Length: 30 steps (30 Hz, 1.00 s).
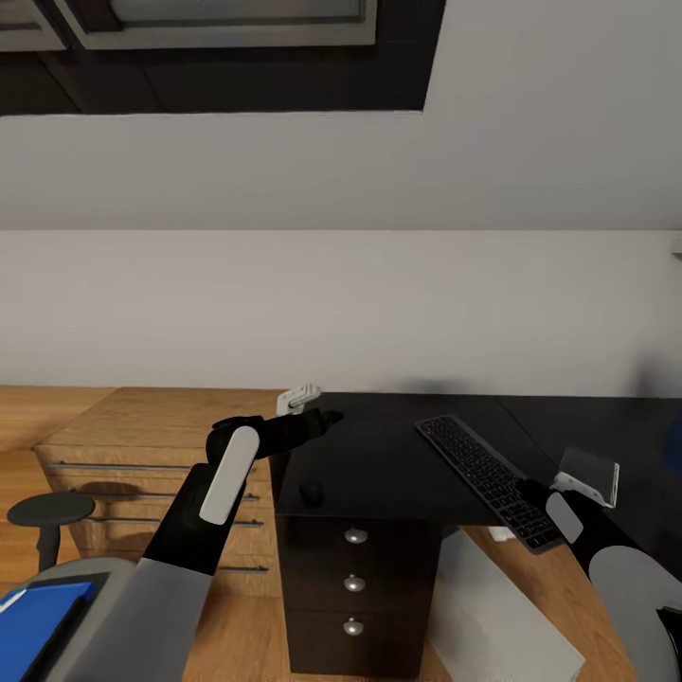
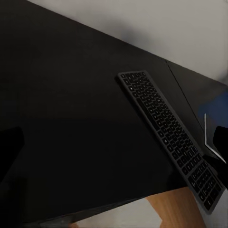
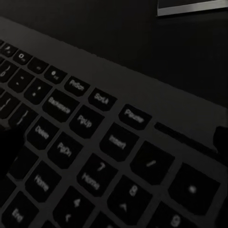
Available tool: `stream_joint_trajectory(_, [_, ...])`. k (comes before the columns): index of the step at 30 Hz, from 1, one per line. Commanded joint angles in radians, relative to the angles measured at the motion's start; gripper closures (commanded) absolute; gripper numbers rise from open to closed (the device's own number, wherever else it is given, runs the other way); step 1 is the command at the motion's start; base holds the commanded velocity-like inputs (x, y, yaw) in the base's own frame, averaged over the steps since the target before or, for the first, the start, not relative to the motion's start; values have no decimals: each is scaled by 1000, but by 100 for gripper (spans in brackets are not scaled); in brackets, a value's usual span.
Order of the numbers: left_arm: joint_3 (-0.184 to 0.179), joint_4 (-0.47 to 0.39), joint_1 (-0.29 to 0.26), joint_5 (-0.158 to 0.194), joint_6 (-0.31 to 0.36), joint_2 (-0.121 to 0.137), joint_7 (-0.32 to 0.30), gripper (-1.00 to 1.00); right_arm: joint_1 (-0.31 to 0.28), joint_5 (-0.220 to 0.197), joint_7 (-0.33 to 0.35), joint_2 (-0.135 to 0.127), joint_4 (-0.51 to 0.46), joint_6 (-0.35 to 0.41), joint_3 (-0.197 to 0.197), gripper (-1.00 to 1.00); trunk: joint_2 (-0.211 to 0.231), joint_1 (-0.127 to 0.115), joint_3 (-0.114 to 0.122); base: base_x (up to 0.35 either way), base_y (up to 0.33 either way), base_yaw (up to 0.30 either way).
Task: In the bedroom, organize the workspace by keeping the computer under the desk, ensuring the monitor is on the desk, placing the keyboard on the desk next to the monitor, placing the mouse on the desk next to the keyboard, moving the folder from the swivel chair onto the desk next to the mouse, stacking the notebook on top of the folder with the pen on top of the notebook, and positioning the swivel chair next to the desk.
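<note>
On the desk (image 1: 398, 455) lies the keyboard (image 1: 488, 478), angled, its near end overhanging the edge by the right gripper (image 1: 587, 478). Up close, key legends show. Left gripper (image 1: 301, 398) hovers nearby; jaws unclear on both.

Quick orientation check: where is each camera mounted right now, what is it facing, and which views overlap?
Head view: on the head, looking down at the desk, both forearms showing, left gripper over the desk's corner.
Left wrist view: near the left gripper, facing across the desktop to the keyboard.
Right wrist view: near the right gripper, close above the keys.
All three share the keyboard.
</note>
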Motion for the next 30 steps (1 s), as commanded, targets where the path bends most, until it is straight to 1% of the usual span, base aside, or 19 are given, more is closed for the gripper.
stream_joint_trajectory(1, [0, -1, -1, 11, 3, 0, 10, -100, 0, -10, -5, 0, -2, 4, 0, -100, -1, 0, -1, -25, 21, 0])
stream_joint_trajectory(20, [-1, 0, -1, 11, 4, 0, 10, -100, 0, -9, -5, 0, -9, 1, 0, -100, -1, 0, -1, -33, 29, 0])
stream_joint_trajectory(23, [-1, 0, -1, 11, 4, 0, 10, -100, 0, -9, -6, 1, -24, 0, 0, -100, -1, 0, -1, -3, 2, 0])
stream_joint_trajectory(30, [-1, 12, -1, 9, 2, 0, 11, -100, 1, -9, -7, 4, -104, -4, -1, -100, -1, 0, -1, 0, 0, 0])
